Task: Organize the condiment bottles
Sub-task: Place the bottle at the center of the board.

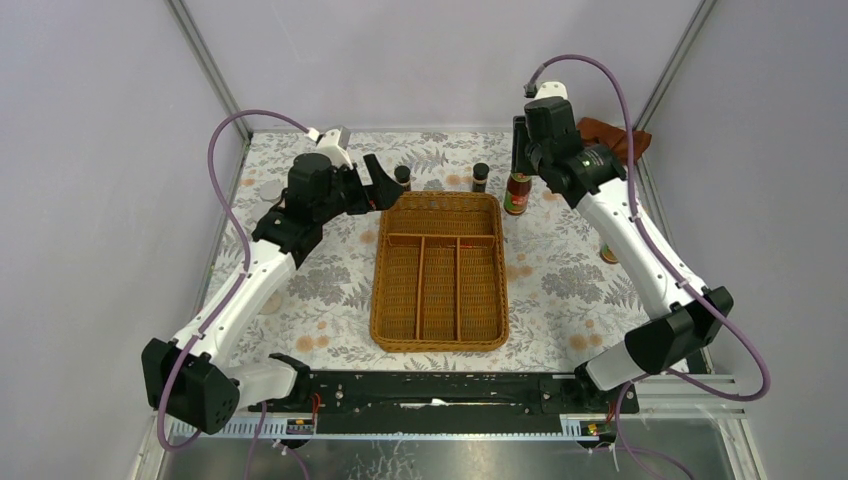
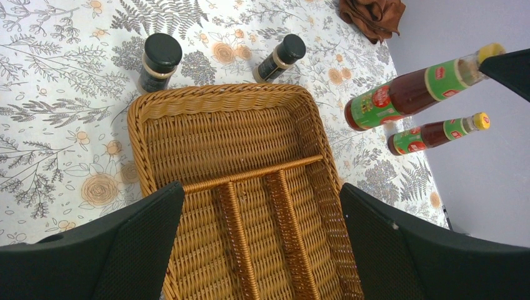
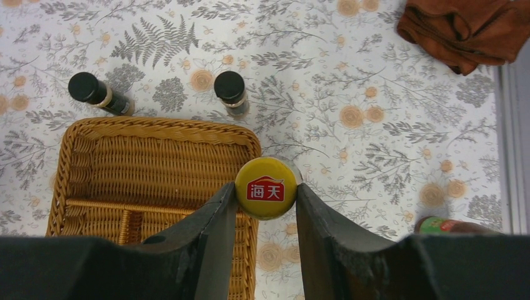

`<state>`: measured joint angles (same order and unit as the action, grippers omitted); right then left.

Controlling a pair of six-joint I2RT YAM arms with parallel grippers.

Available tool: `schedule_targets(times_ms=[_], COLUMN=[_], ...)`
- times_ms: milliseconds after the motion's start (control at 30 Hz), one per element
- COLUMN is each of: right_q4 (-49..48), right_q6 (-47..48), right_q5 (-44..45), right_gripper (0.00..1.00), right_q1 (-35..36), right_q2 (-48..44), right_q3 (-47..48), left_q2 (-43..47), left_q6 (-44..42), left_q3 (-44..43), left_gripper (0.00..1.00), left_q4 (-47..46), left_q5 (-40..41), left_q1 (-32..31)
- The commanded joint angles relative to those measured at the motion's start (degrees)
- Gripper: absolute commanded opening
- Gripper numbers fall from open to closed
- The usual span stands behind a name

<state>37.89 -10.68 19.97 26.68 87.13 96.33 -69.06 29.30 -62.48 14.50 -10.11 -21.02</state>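
Observation:
My right gripper [image 3: 266,195] is shut on the yellow cap of a red sauce bottle [image 1: 516,194], which hangs or stands upright just outside the far right corner of the wicker tray [image 1: 438,345]. A second red bottle [image 2: 437,132] stands on the table to its right. Two small dark black-capped bottles [image 1: 403,177] [image 1: 480,176] stand just beyond the tray's far rim. My left gripper [image 2: 259,194] is open above the tray's far left part with nothing between its fingers [image 2: 144,237]. The tray's compartments [image 2: 219,144] hold nothing.
A rust-brown cloth [image 1: 612,134] lies crumpled in the far right corner. A round silvery lid [image 1: 270,189] shows at the left beside my left arm. A small brownish object [image 1: 608,255] sits by my right arm. Grey walls close in the floral table.

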Motion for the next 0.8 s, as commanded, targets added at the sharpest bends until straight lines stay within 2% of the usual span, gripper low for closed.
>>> schedule_targets(times_ms=[0,200,533,767], right_q4=[-6.47,-8.93,-16.63,-19.91], right_q6=[1.43,0.58,-2.01,-2.52], right_q5=[4.52,5.42,0.51,-1.20], right_gripper=[0.00,0.00,0.00,0.00], right_q1=[0.35,-0.75,-8.16,-10.71], right_q2=[-5.05,-6.54,-8.19,-7.15], right_q3=[-0.63,-5.01,-14.63,-17.45], left_q2=[1.40,2.19,3.09,2.51], left_q6=[0.84,0.42,-0.51,-1.23], left_q3=[1.41,1.80,2.00,1.32], left_gripper=[0.98,0.98,0.98,0.98], left_q4=[-1.01,-0.21,1.48,2.06], left_q5=[-0.25,0.04,0.44,0.53], left_q1=[-0.34,-0.34,-0.34,-0.34])
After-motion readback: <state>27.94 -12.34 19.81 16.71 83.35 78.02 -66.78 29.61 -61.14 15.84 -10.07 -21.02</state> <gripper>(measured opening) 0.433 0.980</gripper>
